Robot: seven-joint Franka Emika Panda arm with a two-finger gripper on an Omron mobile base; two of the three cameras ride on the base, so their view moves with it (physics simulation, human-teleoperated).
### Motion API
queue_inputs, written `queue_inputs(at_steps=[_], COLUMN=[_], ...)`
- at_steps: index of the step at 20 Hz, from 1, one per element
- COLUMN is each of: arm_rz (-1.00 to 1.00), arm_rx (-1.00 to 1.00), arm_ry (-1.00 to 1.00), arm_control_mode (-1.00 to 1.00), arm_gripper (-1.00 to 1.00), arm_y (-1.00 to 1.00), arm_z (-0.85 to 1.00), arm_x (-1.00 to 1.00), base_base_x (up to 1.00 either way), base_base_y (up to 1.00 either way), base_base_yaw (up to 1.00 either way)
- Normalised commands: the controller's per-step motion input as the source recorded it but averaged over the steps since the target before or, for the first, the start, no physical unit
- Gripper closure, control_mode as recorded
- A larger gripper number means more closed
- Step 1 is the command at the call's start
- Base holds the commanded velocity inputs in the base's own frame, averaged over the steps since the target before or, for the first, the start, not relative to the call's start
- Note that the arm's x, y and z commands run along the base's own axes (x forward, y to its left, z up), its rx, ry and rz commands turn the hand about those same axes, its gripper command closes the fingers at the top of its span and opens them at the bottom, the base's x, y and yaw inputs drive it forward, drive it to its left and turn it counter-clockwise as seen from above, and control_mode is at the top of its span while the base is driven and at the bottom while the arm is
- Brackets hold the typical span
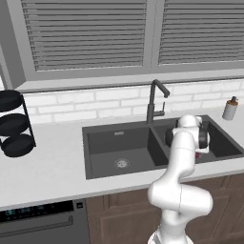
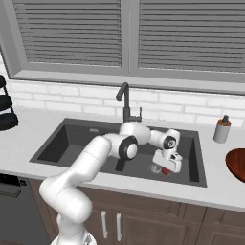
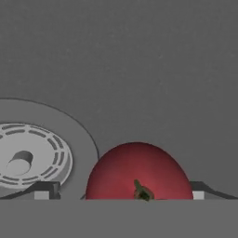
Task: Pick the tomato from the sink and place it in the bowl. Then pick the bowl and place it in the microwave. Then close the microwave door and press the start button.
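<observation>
A: Setting, largest first. A pale countertop (image 2: 28, 143) carries a dark grey double sink (image 2: 62, 139) with a gooseneck tap (image 2: 125, 103) at its back edge. At the countertop's right edge lies part of a glossy reddish-brown bowl (image 2: 236, 162). Where does the tomato sit?

B: The tomato (image 3: 139, 174) rests on the floor of the right basin, just beside the round metal drain (image 3: 29, 155). In the right base view it shows as a small red patch (image 2: 166, 171) under the hand.

A: And the gripper?

B: The gripper (image 2: 168, 165) hangs low in that basin. Its jaws stand spread wide, released, one fingertip (image 3: 44, 190) on each side of the tomato. Nothing is clasped.

A: Appearance of the fruit?

B: A smooth, deep red ball with a soft sheen. A small green stem scar shows near its middle, facing the hand camera. It is far smaller than the bowl.

A: How is it likely to handle?

B: Probably light, and firm with some give. The glossy skin looks slippery, and a round body on a flat basin floor may roll if nudged from one side. A hard squeeze could bruise or split it.

A: Best place to take hold?

B: Across its widest girth, with the pads meeting opposite flanks level with its centre, and not near the crown, where it would likely squirt out.
</observation>
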Motion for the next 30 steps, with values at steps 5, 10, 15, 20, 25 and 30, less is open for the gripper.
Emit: queue_inputs(at_steps=[5, 10, 15, 20, 25, 30], arm_rz=[0.01, 0.04, 0.07, 0.1, 0.13, 0.21], arm_rx=[0.0, 0.0, -0.06, -0.12, -0.24, -0.22], arm_ry=[0.0, -0.01, -0.14, -0.23, -0.27, -0.19], arm_control_mode=[-1.0, -1.0, -1.0, -1.0, -1.0, -1.0], arm_gripper=[1.0, 1.0, 1.0, 1.0, 1.0, 1.0], arm_y=[0.0, 0.02, 0.13, 0.16, 0.2, -0.08], arm_z=[0.05, 0.37, 0.78, 1.0, 1.0, 1.0], arm_x=[-0.13, -0.51, -0.98, -1.0, -1.0, -0.98], base_base_x=[0.0, 0.0, 0.0, 0.0, 0.0, 0.0], base_base_y=[0.0, 0.0, 0.0, 0.0, 0.0, 0.0], base_base_yaw=[0.0, 0.0, 0.0, 0.0, 0.0, 0.0])
